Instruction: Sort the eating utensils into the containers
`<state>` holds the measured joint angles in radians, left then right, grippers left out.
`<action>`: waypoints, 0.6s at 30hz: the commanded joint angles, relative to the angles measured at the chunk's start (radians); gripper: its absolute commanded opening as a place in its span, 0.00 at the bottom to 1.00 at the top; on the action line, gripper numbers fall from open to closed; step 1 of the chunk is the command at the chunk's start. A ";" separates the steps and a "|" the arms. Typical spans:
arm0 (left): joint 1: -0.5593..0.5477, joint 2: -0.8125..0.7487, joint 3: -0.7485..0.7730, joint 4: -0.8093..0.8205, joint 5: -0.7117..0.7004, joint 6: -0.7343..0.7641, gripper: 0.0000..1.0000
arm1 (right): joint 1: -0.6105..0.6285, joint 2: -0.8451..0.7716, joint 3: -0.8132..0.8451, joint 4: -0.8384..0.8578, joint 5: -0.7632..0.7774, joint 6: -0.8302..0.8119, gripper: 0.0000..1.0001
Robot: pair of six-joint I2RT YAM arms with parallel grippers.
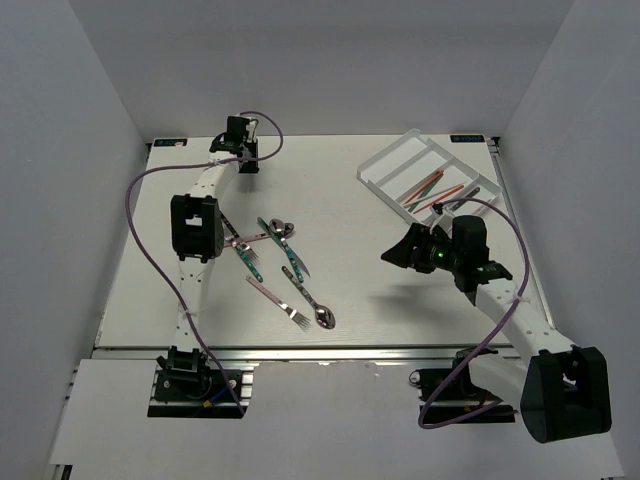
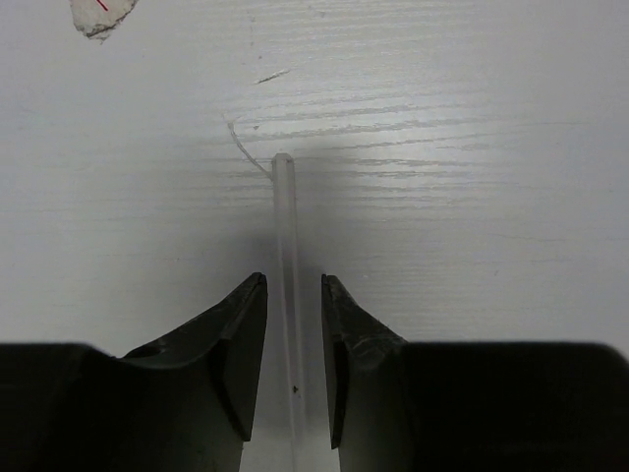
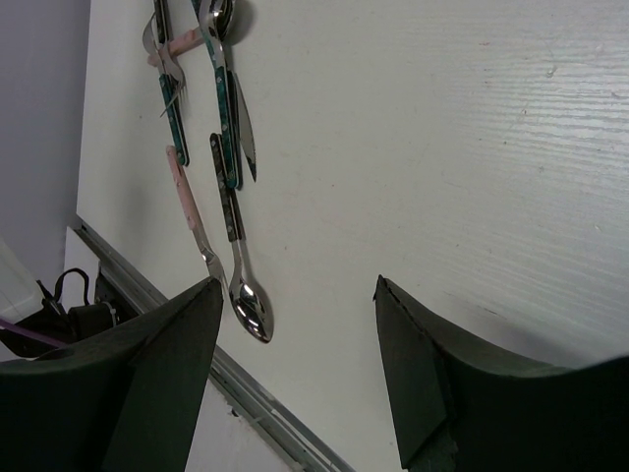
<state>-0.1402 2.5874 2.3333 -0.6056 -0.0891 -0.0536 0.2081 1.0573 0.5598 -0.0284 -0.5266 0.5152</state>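
Several utensils lie left of the table's middle: a crossed cluster (image 1: 272, 240), a pink-handled fork (image 1: 278, 297) and a dark-handled spoon (image 1: 320, 317). The clear divided tray (image 1: 385, 160) sits at the back right with orange and teal pieces (image 1: 430, 187) in it. My left gripper (image 1: 240, 150) is at the far back left. In the left wrist view its jaws (image 2: 293, 277) stand narrowly apart on either side of a thin clear stick (image 2: 284, 216), without pinching it. My right gripper (image 1: 392, 255) hangs wide open and empty (image 3: 300, 280) above bare table. The spoon (image 3: 246, 305) and pink fork (image 3: 187, 197) show to its left.
White walls close in the table on three sides. A metal rail (image 3: 246, 393) runs along the front edge. A torn scrap (image 2: 98, 15) lies beyond the stick. Purple cables (image 1: 150, 250) loop over the left side.
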 commanded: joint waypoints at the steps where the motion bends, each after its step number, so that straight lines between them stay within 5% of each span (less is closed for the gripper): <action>1: 0.004 0.026 0.035 -0.008 0.020 -0.015 0.39 | 0.011 0.007 0.020 0.015 -0.001 -0.003 0.68; 9: 0.002 0.060 0.009 -0.072 0.000 -0.048 0.26 | 0.020 -0.002 0.018 0.016 0.000 0.005 0.68; 15: -0.015 0.048 -0.067 -0.103 -0.058 -0.051 0.02 | 0.022 -0.028 0.011 0.013 0.000 0.009 0.68; 18: -0.021 0.039 -0.098 -0.092 -0.063 -0.054 0.00 | 0.024 -0.036 0.006 0.013 -0.004 0.009 0.68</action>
<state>-0.1535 2.6083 2.3058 -0.5728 -0.1326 -0.0978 0.2249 1.0466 0.5598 -0.0284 -0.5266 0.5201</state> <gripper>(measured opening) 0.024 0.685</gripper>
